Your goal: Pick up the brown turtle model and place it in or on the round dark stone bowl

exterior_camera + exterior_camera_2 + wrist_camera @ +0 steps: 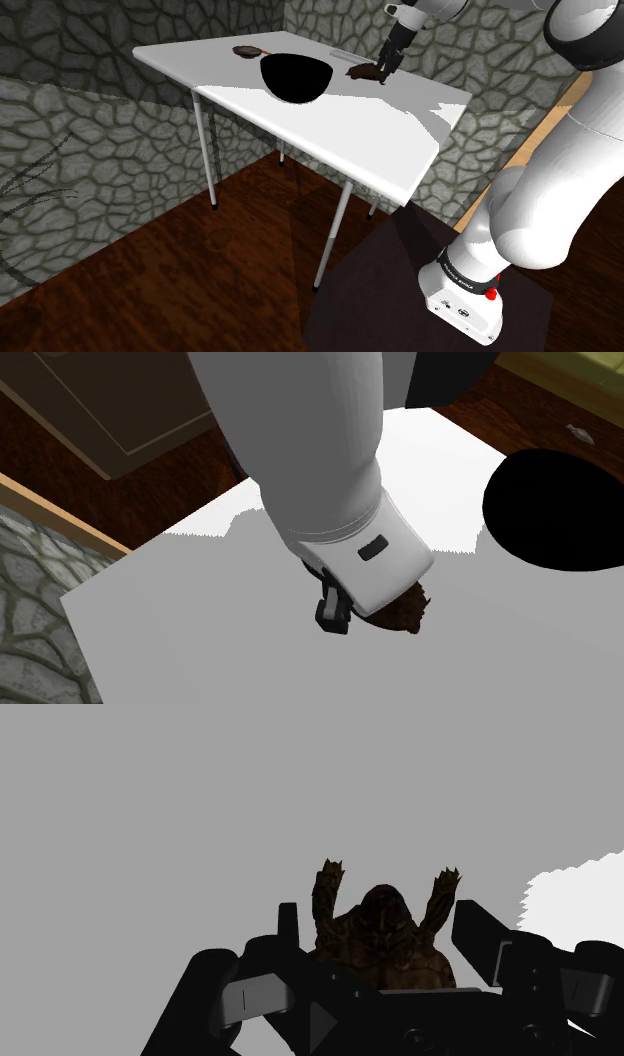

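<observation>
The turtle [385,949] sits flat on the white table [330,130], just beside the dark bowl [296,76] on the shoulder view's right. It lies between the two fingers of my claw [380,909], which stand apart, one at each flank of the shell. A sliver of table shows on one side, so I judge the claw open and holding nothing yet. The turtle's long axis, tail to head, runs crosswise to the line between my fingertips, so I would squeeze its narrow width. The head and both raised front legs point out ahead, away from my palm. My worry is the domed, bumpy shell. If the fingers meet it high on the curve, or more toward the tail than the middle, it could squirt forward or tip nose-down on the lift. I also seem low, so closing might drag on the tabletop. And with the bowl so near, a shallow lift could knock its rim and shove it.
</observation>
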Controlling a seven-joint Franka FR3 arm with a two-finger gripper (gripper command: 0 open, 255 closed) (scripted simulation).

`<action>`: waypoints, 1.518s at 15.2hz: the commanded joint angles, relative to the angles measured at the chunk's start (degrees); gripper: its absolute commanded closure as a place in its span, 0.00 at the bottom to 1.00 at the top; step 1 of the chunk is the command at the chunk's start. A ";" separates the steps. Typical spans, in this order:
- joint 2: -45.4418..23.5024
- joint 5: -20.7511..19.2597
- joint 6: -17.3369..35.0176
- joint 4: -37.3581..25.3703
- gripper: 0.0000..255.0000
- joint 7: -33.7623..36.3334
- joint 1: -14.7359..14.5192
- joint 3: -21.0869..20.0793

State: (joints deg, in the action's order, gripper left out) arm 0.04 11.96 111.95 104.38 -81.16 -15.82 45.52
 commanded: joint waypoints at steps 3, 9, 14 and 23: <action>0.19 -0.35 -3.13 -3.03 1.00 0.54 0.09 0.09; -0.28 -0.24 -7.79 -8.03 1.00 1.13 0.26 0.26; -1.23 0.35 -11.85 -12.72 1.00 1.33 0.58 0.55; -4.42 2.78 -19.82 -22.66 1.00 1.09 1.97 1.40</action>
State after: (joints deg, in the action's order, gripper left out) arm -3.71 14.19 93.29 83.30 -79.94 -14.17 46.76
